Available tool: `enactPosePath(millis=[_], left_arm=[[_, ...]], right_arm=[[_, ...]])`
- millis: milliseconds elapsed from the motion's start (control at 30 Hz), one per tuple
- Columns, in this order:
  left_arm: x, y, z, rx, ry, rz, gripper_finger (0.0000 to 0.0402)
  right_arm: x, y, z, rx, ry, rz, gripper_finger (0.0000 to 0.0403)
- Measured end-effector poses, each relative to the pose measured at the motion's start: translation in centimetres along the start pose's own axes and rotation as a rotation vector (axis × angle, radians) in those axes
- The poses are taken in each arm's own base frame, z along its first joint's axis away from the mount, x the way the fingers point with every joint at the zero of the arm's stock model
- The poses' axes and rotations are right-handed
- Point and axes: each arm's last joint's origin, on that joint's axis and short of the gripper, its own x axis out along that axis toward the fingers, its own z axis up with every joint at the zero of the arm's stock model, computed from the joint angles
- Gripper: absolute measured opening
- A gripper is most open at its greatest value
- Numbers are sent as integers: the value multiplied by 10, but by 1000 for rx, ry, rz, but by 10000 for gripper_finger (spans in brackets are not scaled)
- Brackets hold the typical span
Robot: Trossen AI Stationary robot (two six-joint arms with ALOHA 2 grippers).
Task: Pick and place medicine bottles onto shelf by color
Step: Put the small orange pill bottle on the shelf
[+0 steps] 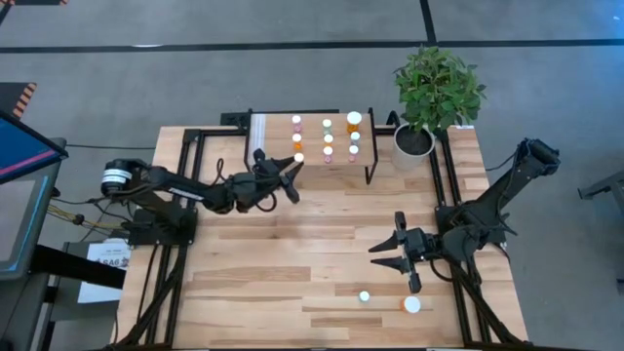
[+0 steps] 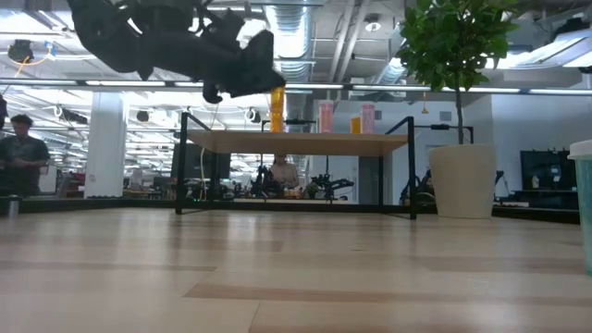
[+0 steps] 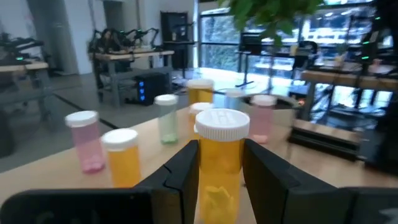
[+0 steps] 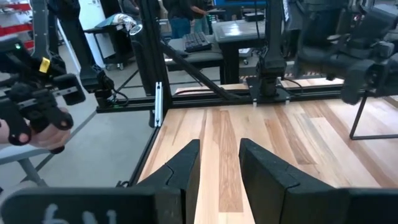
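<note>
At the shelf's (image 1: 336, 174) near edge, our left gripper (image 3: 221, 171) clamps an orange bottle (image 3: 221, 158) beside the sorted rows (image 1: 327, 137); our right gripper (image 1: 395, 255) waits, fingers apart and empty; two bottles (image 1: 388, 300) on the table (image 1: 292, 253) remain to place

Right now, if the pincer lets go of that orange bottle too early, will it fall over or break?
It probably would not break: the orange bottle looks like see-through plastic with a wide white cap. It could tip, since it is taller than it is wide. Once on its side it would likely roll, being round. For now the left pincer grips it upright above the shelf.
</note>
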Motion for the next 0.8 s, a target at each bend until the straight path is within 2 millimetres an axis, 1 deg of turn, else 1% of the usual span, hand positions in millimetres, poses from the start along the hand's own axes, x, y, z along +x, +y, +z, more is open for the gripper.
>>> enactPosePath(millis=[200,333,500,800], left_arm=[[9,12,-3,1,12,45,98],[14,19,-3,-26,13,35,98],[18,26,-10,-15,70,56,98],[21,33,-12,-39,90,63,98]], right_arm=[[0,0,0,0,0,1,134],[0,0,0,0,0,1,134],[0,0,0,0,0,1,134],[0,0,0,0,0,1,134]])
